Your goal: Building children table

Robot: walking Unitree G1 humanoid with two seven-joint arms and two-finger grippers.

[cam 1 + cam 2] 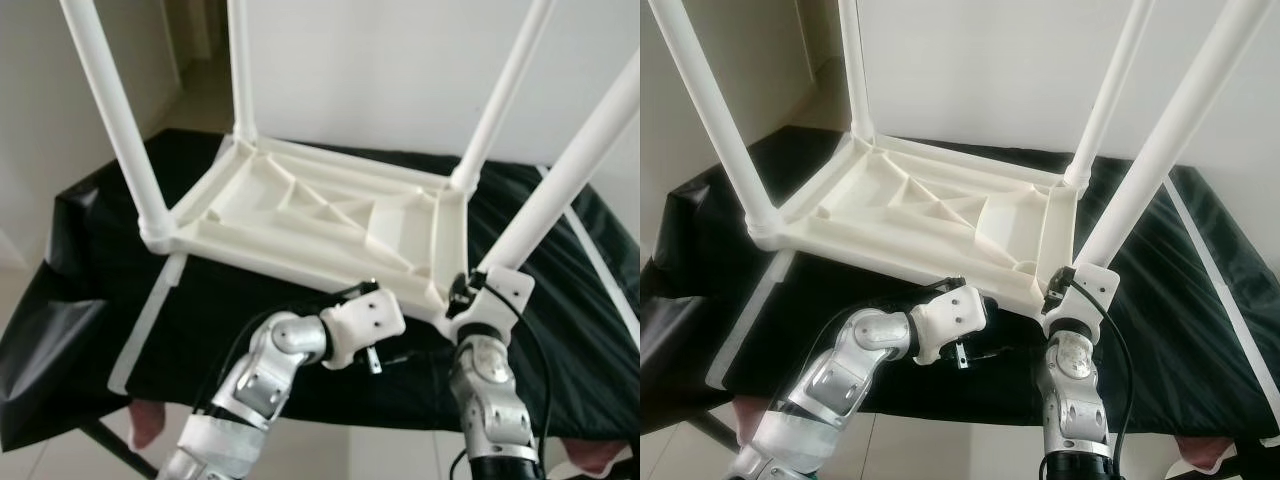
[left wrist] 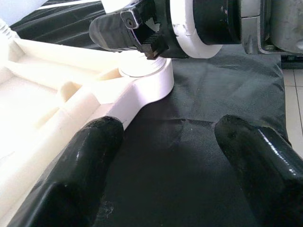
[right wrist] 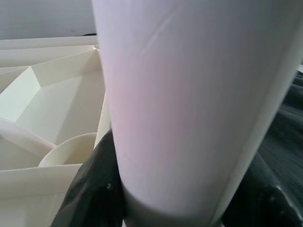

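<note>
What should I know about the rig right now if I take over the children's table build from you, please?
Right pincer: shut on the fourth leg, low down near the tabletop's near right corner socket.
Left pincer: open, hovering over the black cloth beside that same corner, touching nothing.
Tabletop lies upside down on the cloth.
Done: three legs stand in the other corners.
Left: the fourth leg stands upright, apparently not seated; it likely needs screwing tight into the socket, then turn the table upright.
</note>
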